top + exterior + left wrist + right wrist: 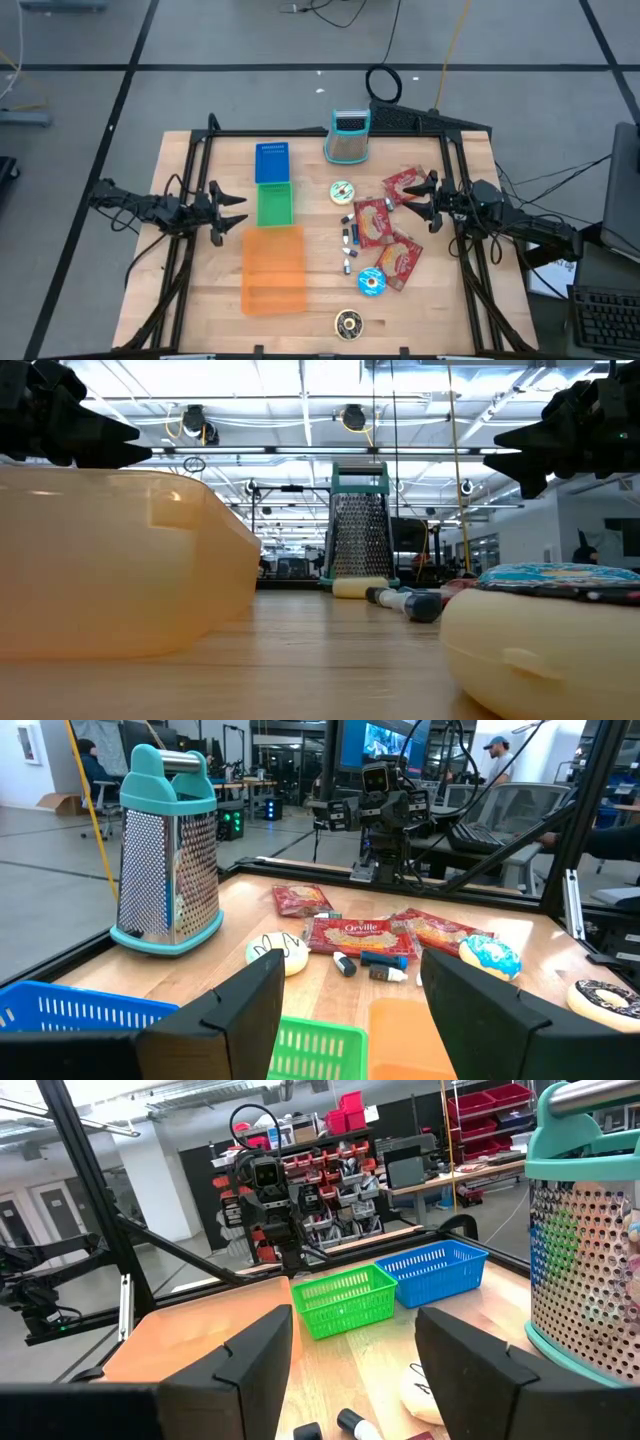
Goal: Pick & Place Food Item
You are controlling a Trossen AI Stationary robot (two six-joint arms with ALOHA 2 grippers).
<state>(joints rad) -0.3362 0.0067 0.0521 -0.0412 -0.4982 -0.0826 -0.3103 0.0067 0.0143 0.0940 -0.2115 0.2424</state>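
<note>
One brand name legible on the table

The word "Orville" stands in white script on a red snack packet (pixel 361 934) lying flat at the middle of the cluster of red packets, seen from the left wrist; a teal-framed grater (pixel 167 850) stands at about ten o'clock from it. In the high view the same packet (pixel 371 221) lies at about five o'clock from the grater (pixel 347 136), but its lettering there is too small to read. The other packets' print, the donut-shaped items and the room's screens give no readable text.
</note>
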